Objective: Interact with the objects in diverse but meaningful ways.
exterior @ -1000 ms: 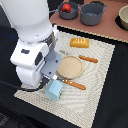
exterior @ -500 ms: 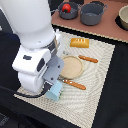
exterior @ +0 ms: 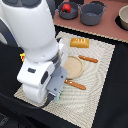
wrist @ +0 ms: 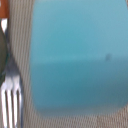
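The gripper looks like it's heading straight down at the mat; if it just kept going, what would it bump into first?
Most likely the pale blue carton: it fills the wrist view directly ahead. A fork lies beside it, off that line. The carton is very close.

Under the gripper, the carton [wrist: 77,55] is looking smooth and matt, like plastic. The mat [exterior: 102,75] beneath is showing a coarse woven cloth weave. Beside the carton, the fork [wrist: 11,102] tines are gleaming like polished metal.
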